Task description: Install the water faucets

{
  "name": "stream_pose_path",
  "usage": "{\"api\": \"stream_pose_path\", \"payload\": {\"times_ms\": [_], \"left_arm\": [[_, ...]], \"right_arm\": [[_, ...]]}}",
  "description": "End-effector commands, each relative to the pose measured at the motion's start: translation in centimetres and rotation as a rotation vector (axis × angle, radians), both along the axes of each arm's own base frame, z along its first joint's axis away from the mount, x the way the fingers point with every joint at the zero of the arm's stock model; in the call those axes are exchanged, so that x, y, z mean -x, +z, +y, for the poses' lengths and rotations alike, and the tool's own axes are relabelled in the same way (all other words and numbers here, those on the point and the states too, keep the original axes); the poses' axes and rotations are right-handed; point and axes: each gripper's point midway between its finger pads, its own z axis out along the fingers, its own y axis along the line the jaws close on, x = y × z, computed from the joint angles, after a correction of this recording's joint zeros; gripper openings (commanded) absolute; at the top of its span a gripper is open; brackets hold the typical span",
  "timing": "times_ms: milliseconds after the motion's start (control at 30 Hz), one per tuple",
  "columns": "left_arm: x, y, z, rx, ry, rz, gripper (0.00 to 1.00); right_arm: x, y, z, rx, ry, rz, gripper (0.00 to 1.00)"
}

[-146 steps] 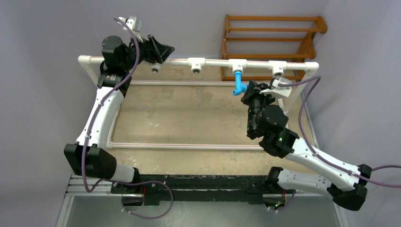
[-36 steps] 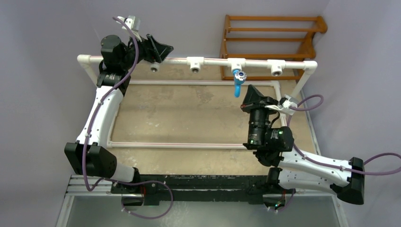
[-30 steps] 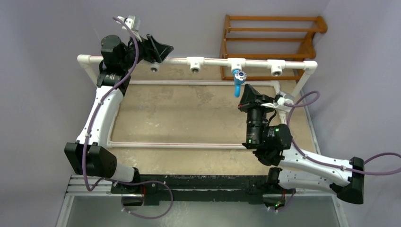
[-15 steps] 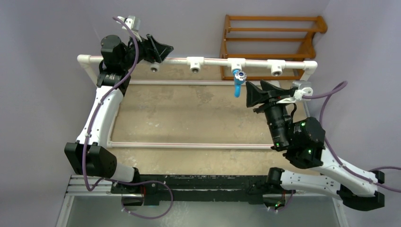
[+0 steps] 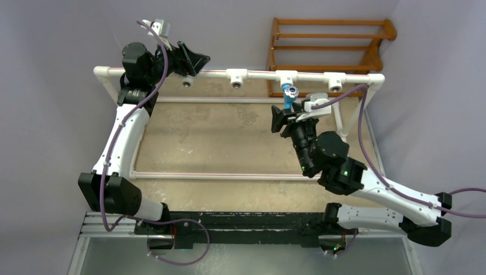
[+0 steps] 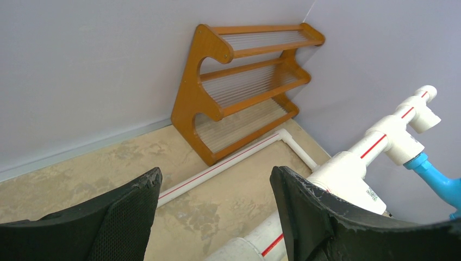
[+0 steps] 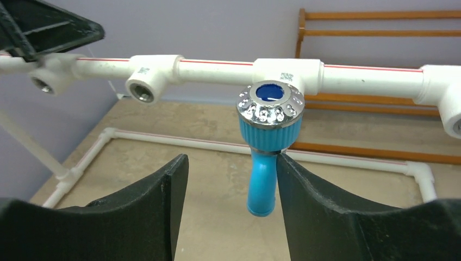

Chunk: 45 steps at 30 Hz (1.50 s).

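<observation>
Blue faucet (image 7: 267, 155) hangs spout-down from 3rd tee (image 7: 288, 72) from left on the white pipe (image 7: 217, 64). Your right gripper (image 7: 231, 163) is wide open, straddling it, holding nothing. Left gripper (image 6: 216, 174) gapes too, empty, by the pipe. Prob light, stiff plastic. Spout (image 7: 260, 190) looks slick, so pinch it firmly, below the ribbed collar (image 7: 270, 133).

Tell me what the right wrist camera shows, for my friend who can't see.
A bright blue faucet with a shiny knob hangs spout-down from a white pipe, seen between the two black fingers of the open right pincer. A wooden rack stands behind.
</observation>
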Motion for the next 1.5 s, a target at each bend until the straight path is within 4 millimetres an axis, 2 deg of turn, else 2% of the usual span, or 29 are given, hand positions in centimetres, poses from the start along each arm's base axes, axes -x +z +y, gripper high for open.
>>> {"api": "stream_pose_path", "payload": {"times_ms": [0, 267, 467, 633, 700, 733, 800, 833, 1000, 1300, 1467], "left_arm": [[-0.6, -11.3, 1.2, -0.018, 0.048, 0.400, 0.73], [-0.6, -11.2, 1.1, -0.016, 0.046, 0.400, 0.73], [-0.5, -11.2, 1.1, -0.016, 0.046, 0.400, 0.73], [-0.5, -11.2, 1.2, -0.017, 0.049, 0.400, 0.73], [-0.6, -11.3, 1.2, -0.017, 0.048, 0.402, 0.73], [-0.6, -11.3, 1.2, -0.016, 0.048, 0.402, 0.73], [-0.6, -11.3, 1.2, -0.018, 0.049, 0.401, 0.73], [-0.6, -11.3, 1.2, -0.018, 0.050, 0.401, 0.73], [-0.6, -11.3, 1.2, -0.018, 0.047, 0.402, 0.73], [-0.6, -11.3, 1.1, -0.016, 0.045, 0.404, 0.73], [-0.5, -11.2, 1.1, -0.016, 0.045, 0.401, 0.73]], "right_arm": [[-1.0, 0.6, -2.2, -0.099, -0.179, 0.010, 0.62], [-1.9, -0.2, -3.2, -0.088, -0.286, 0.001, 0.60], [-4.2, -0.9, -2.6, -0.116, -0.276, 0.008, 0.55], [-5.5, -0.6, -2.6, -0.178, -0.282, 0.004, 0.42], [-5.8, -0.6, -2.6, -0.208, -0.285, 0.007, 0.34], [-5.8, -0.7, -2.5, -0.224, -0.282, 0.010, 0.26], [-5.8, -0.7, -2.3, -0.290, -0.272, 0.023, 0.06], [-5.6, -0.9, -2.3, -0.334, -0.264, 0.031, 0.00], [-4.7, -2.0, -2.5, -0.625, -0.218, 0.074, 0.00], [-3.4, -1.7, -2.9, -1.179, -0.116, 0.144, 0.00], [-3.1, -1.3, -3.2, -1.400, -0.069, 0.172, 0.00]]}}
